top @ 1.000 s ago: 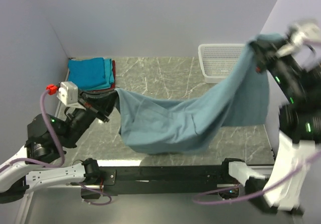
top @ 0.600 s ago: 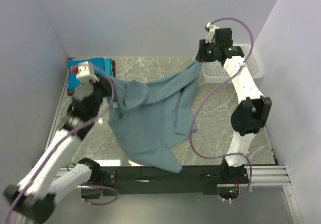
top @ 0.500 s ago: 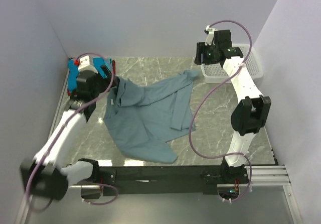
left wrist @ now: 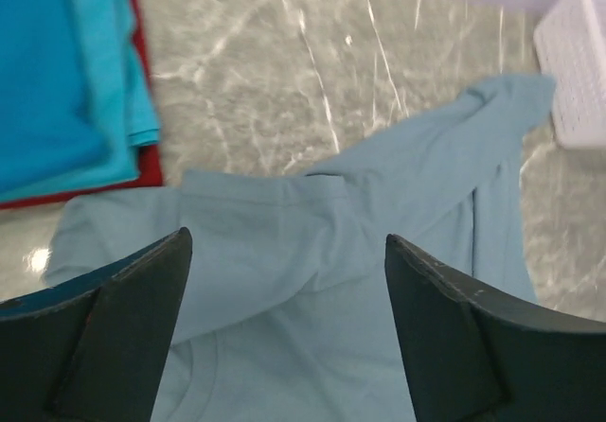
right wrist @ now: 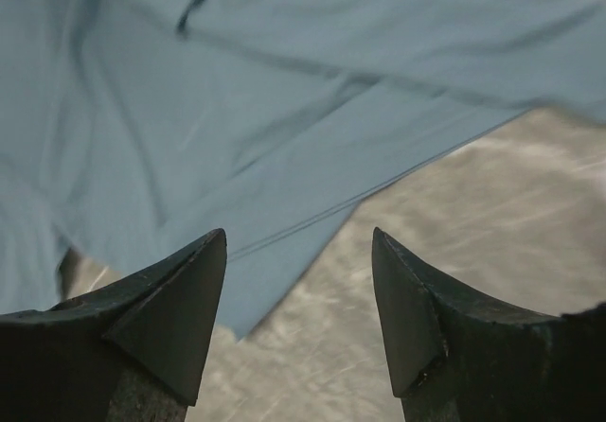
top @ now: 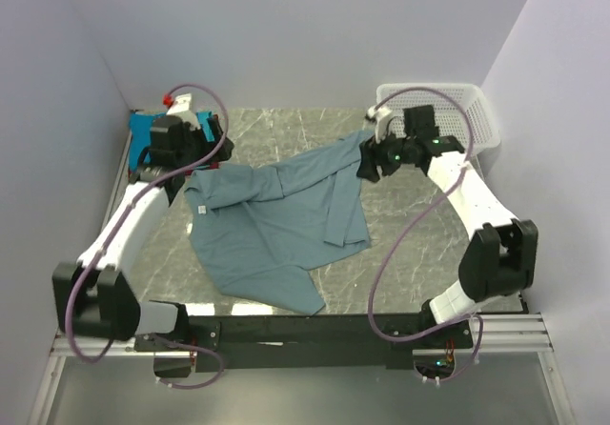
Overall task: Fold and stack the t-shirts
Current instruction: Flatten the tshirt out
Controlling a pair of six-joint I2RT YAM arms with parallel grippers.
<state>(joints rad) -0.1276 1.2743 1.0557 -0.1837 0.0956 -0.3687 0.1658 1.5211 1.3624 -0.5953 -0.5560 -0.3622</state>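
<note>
On the marble table (top: 419, 234) the large grey-blue t-shirt (top: 276, 225) lies spread and rumpled, reaching from beneath the left gripper (top: 212, 149) across to just below the right gripper (top: 370, 163). The white mesh basket (top: 448, 101) stands behind the right gripper. The folded stack of bright blue, teal and red t-shirts (left wrist: 57, 72) sits to the left of the left gripper, and the shirt's small white tag (top: 202, 211) lies near it. Both grippers hang above the cloth with jaws wide apart, holding nothing.

Bare marble tabletop (top: 419, 244) right of grey-blue shirt (top: 267, 220); basket (top: 448, 96) blocks far-right corner, folded stack (top: 140, 137) far-left.
</note>
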